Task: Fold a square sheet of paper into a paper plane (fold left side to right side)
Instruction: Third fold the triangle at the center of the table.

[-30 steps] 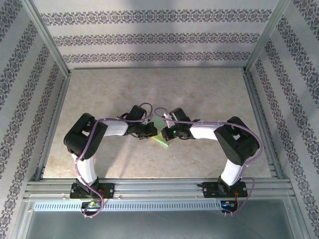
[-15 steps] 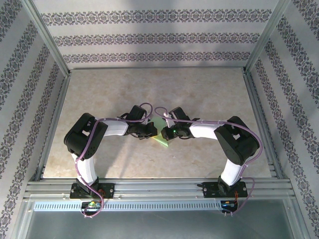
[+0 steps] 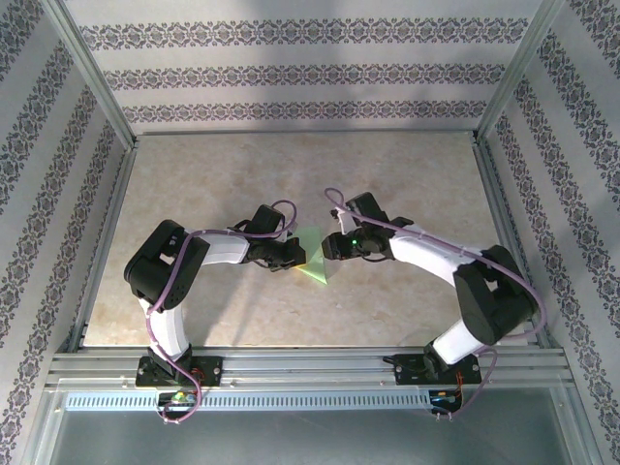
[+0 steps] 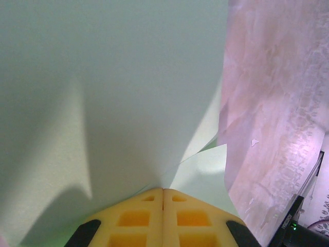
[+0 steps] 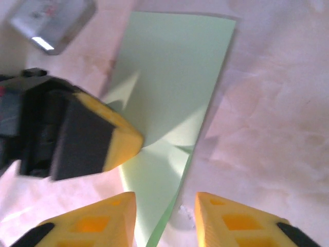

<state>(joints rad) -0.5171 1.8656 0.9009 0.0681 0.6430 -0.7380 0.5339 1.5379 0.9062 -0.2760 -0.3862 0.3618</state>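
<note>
Since a second ago, my right arm has changed shape: its elbow has swung out towards the near right corner, the forearm now reaches in a longer line to the left, and the right gripper (image 3: 328,248) has backed off the sheet of paper (image 3: 313,260), its claw parting as it went. The left arm has not shifted. It stays folded, with the elbow out to the left and the wrist pointing right towards the middle of the table (image 3: 407,174).

From the right wrist I see my two yellow fingers standing apart with nothing clamped between them, the right gripper (image 5: 165,218) hanging just above the table. The pale green sheet of paper (image 5: 175,77) lies ahead of them, creased into a narrow strip, and its near tip runs down into the gap beside the left-hand finger (image 5: 103,224). The left gripper (image 5: 121,141) comes in from the side, its yellow tip on the sheet's left edge.

The left wrist view confirms this: the left gripper (image 4: 163,206) has its pads pressed together on the sheet of paper (image 4: 103,77), which rises up in front of the lens. A lower layer lies flat on the marbled table (image 4: 272,103).
</note>
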